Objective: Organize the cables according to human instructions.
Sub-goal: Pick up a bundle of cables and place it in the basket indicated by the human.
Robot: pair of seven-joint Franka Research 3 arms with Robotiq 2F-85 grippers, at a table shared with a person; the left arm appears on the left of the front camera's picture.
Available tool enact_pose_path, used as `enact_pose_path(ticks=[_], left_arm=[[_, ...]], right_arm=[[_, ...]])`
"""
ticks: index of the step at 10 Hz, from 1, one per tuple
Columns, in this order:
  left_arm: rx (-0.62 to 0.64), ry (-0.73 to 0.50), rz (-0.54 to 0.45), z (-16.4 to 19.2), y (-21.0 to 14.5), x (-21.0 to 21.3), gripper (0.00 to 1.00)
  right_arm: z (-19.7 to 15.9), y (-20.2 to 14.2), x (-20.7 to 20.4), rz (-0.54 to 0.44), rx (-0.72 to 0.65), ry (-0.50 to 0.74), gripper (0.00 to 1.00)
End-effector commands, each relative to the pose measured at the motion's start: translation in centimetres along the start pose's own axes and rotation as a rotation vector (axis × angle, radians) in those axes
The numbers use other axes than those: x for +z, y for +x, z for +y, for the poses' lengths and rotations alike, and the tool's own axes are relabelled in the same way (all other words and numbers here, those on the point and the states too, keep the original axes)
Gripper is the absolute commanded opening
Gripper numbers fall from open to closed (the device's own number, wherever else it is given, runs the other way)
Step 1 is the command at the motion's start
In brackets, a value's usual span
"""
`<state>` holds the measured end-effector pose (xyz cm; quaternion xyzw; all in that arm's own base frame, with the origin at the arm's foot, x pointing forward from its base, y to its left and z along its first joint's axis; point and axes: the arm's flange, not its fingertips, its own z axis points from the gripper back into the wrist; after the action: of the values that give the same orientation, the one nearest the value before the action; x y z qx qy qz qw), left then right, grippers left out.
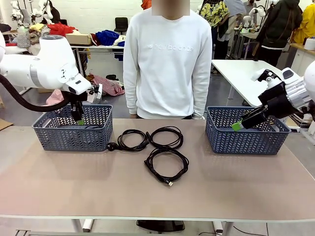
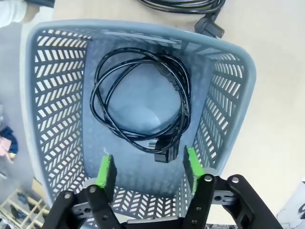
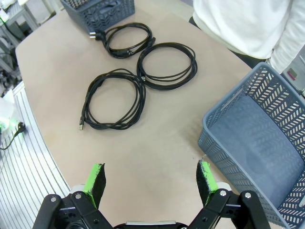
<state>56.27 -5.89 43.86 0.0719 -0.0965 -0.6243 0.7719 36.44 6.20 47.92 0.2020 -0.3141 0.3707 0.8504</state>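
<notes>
While my left arm reaches in from the side and bends its wrist straight down, my left claw (image 1: 78, 119) hangs inside the left basket (image 1: 74, 133). Its fingers show over the basket's near rim in the front view. From that wrist the claw (image 2: 148, 163) is spread wide with nothing between the pads. A coiled black cable (image 2: 185, 102) lies flat on the basket floor (image 2: 133, 112), its chunky plug (image 2: 165, 154) nearest my pads. Whether the pads touch anything I cannot tell.

My right arm is folded back at the table's side, with the right claw (image 1: 241, 124) tilted down and inward above the near corner of the right basket (image 1: 246, 141). From the front only one green pad is plain. The wrist camera shows this claw (image 3: 150, 179) spread too, gripping nothing, above bare table (image 3: 157, 143) beside that basket (image 3: 224, 138), which the frame cuts off.

Three more cables lie on the table (image 1: 98, 189) between the baskets. One has a chunky plug (image 1: 111, 146) and lies just beside the left basket. A plain ring (image 1: 167, 129) touches it, and a coil nearer me (image 1: 184, 162) ends in a small silver connector (image 1: 170, 184).

Across the table stands the human (image 1: 167, 64) in a white sweatshirt, arms hanging. The hands are hard to make out behind the table edge.
</notes>
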Motion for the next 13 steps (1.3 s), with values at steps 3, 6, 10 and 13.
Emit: enact_pose_path(ticks=[3, 6, 10, 13], left_arm=[[0.030, -0.024, -0.030, 1.1, -0.2, 0.4, 1.00], [0.038, -0.010, -0.034, 1.3, -0.1, 1.5, 1.00], [0.026, -0.001, -0.018, 1.0, 0.0, 1.0, 1.00], [0.079, 0.005, -0.119, -0.1, 1.1, 2.4, 1.00]], right_arm=[[-0.3, 0.0, -0.1, -0.014, 0.008, 0.015, 1.00], [-0.3, 0.0, -0.1, -0.014, 0.008, 0.015, 1.00], [-0.3, 0.0, -0.1, -0.014, 0.008, 0.015, 1.00], [-0.3, 0.0, -0.1, -0.014, 0.008, 0.015, 1.00]])
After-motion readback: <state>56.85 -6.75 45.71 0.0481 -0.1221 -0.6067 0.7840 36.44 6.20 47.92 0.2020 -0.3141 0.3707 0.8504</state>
